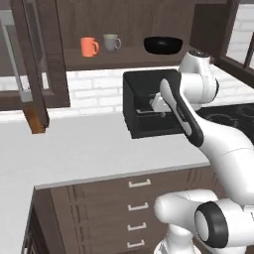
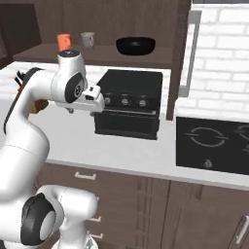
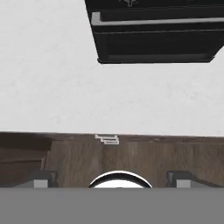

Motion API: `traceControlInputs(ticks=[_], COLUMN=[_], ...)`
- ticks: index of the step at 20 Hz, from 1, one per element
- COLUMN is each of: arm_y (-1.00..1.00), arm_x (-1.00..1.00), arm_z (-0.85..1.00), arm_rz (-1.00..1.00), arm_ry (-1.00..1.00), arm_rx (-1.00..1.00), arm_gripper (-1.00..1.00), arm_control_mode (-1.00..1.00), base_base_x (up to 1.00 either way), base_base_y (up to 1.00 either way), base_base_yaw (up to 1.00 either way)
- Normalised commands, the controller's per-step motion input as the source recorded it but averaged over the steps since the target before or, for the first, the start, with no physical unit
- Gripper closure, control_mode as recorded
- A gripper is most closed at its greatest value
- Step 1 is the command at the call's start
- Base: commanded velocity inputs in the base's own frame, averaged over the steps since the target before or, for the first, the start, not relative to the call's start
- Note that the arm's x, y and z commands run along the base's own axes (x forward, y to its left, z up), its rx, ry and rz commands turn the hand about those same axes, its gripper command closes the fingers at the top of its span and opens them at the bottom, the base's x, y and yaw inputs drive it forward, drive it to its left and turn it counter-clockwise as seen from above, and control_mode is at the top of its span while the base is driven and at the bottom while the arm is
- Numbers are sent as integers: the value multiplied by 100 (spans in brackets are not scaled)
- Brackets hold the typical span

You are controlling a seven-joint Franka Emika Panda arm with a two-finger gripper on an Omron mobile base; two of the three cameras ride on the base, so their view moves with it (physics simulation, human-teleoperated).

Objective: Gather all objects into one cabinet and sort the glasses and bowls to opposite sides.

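From the left base view I see the open dark-brown wooden wall cabinet (image 1: 49, 74) with its shelf carrying a bright orange handled mug (image 1: 89, 47), a dull grey-green handled mug (image 1: 111, 42) just beside it, and a wide glossy black bowl (image 1: 163, 45) well apart toward the other end. My arm hangs in front of the black countertop oven (image 1: 144, 109), below that shelf.

From the right base view the same three sit in the same order above the oven; the gripper (image 2: 82, 112) is hard to read here.

In the hand view the jaws stand wide with nothing between them, looking down on the white table (image 3: 48, 87). I'd guess the next step is fetching a remaining mug; I should lift clear of the oven first.
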Motion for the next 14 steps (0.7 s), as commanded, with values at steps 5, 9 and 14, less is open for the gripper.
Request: traceControlInputs(ticks=[5,9,14], arm_y=[0,0,0], arm_x=[0,0,0], arm_z=[0,0,0], arm_rz=[0,0,0], arm_ry=[0,0,0], arm_rx=[0,0,0], arm_gripper=[-100,-100,-100], arm_control_mode=[100,100,100], base_base_x=[-67,-35,-22], base_base_y=[-11,-8,-10], base_base_yaw=[16,29,36])
